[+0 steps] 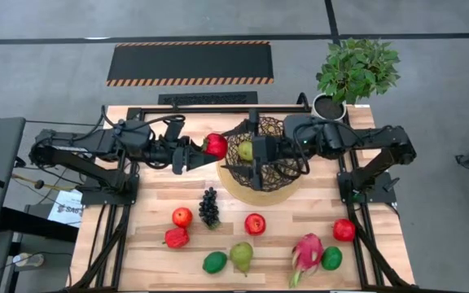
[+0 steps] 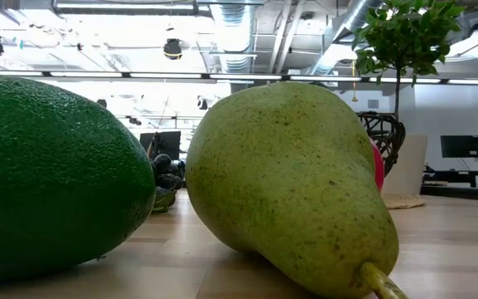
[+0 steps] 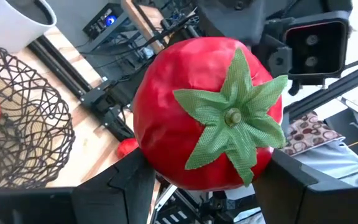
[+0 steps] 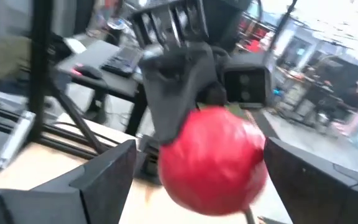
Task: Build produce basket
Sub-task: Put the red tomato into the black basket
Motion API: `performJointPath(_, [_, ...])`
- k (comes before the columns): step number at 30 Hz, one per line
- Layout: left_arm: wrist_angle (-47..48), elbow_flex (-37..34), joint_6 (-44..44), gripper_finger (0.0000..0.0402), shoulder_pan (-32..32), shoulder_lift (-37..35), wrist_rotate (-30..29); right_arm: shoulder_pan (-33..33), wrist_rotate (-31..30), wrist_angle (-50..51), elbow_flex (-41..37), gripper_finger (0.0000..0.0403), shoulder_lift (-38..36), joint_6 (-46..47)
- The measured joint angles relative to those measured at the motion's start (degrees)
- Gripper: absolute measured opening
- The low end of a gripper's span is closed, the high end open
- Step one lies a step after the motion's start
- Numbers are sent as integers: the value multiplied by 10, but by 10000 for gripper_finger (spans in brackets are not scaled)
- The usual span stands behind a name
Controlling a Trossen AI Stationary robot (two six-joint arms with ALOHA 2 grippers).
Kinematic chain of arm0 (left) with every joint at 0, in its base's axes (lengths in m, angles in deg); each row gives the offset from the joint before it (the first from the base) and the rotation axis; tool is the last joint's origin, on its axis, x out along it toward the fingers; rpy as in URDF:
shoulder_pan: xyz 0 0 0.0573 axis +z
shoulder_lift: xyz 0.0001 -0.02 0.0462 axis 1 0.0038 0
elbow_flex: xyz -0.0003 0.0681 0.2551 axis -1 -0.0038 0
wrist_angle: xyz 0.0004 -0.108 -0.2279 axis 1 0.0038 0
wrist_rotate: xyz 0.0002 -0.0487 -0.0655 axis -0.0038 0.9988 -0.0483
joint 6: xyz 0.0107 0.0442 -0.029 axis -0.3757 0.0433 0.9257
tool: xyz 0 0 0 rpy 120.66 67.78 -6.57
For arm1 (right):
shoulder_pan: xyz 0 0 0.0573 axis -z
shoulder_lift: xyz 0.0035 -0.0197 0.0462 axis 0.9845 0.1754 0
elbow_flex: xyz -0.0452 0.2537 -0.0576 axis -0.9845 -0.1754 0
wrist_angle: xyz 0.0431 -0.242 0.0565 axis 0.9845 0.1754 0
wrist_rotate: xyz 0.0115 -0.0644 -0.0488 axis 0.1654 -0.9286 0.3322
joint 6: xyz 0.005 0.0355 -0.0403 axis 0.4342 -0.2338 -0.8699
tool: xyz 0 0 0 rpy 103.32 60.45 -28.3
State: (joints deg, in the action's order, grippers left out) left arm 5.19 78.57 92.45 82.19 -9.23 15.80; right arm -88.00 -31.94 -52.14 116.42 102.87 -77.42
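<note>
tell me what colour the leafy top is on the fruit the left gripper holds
Green, a star-shaped fabric leaf cap on the red fruit held by the left gripper; it shows best in the left wrist view.

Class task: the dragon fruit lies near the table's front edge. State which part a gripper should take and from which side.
Grip the dragon fruit across its pink middle, coming from above. It lies flat, lengthwise, with a lime close beside it, so the fingers should straddle its narrower width.

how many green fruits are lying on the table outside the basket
3, all in the front row: a lime, a pear right beside it, and another lime next to the dragon fruit. Others may be hidden.
</note>
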Motion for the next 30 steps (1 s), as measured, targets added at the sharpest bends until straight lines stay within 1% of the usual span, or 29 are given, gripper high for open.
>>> performJointPath(3, [-17,0,0,203,0,0,0,-2,-28,-5,0,376,0,-27])
performJointPath(6, [-21,0,1,203,0,0,1,-8,-29,-24,0,381,0,-40])
performJointPath(10, [-17,0,3,203,0,-1,3,-10,-27,-8,0,390,0,-25])
performJointPath(15, [-16,0,5,203,0,0,5,-8,-35,-7,1,399,10,-37])
performJointPath(24, [-40,0,2,203,0,-1,11,-1,-34,-14,0,398,11,-40])
performJointPath(30, [-46,0,2,203,0,-1,14,3,-33,-20,0,391,11,-43])
